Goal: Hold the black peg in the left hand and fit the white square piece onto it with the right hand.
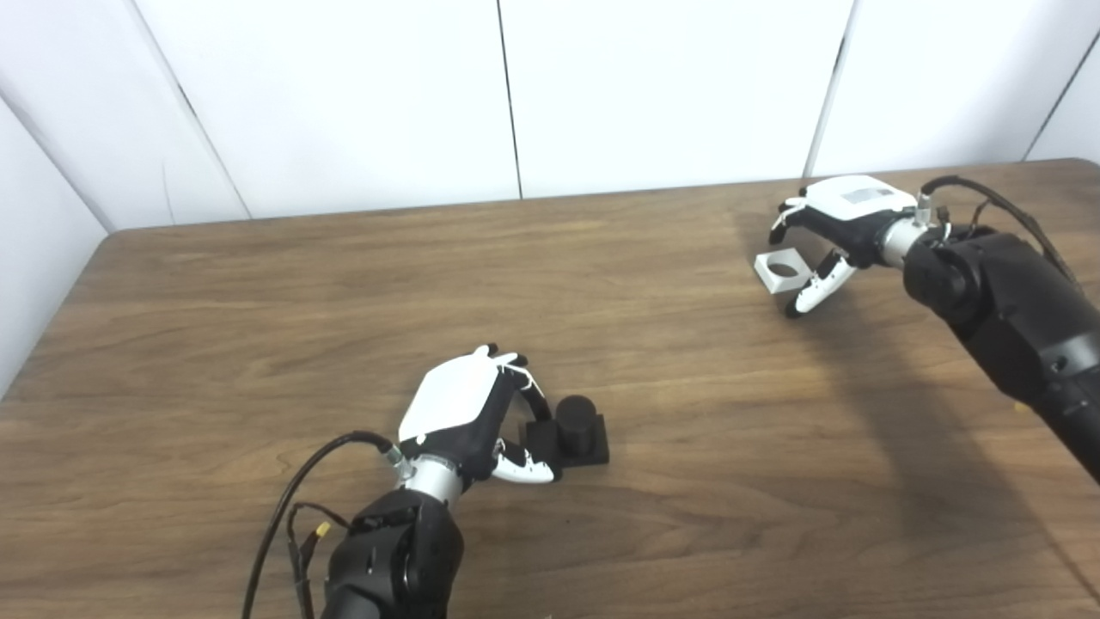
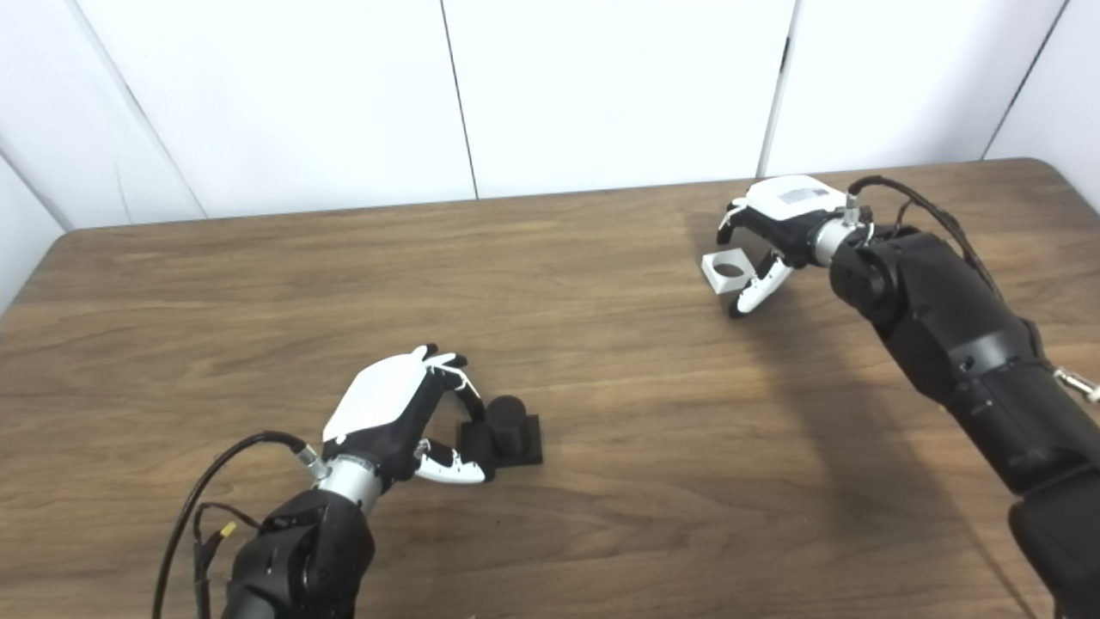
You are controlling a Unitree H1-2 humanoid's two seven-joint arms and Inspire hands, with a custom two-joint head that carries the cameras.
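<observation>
Apparently touching: left robot hand [image 1: 468,413] and black peg [image 1: 574,430], right robot hand [image 1: 838,228] beside white square piece [image 1: 780,270]

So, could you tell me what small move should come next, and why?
Probably close both hands. The left hand cups the black peg and the right hand is at the white square piece, yet both parts appear to rest on the table.

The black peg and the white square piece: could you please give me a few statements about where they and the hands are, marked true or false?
1. The black peg stands on the table. True.
2. The white square piece is already fitted on the peg. False: it lies far off, by the right hand.
3. The left hand is beside the peg. True.
4. The white piece is solid. False: it has a round hole.
</observation>
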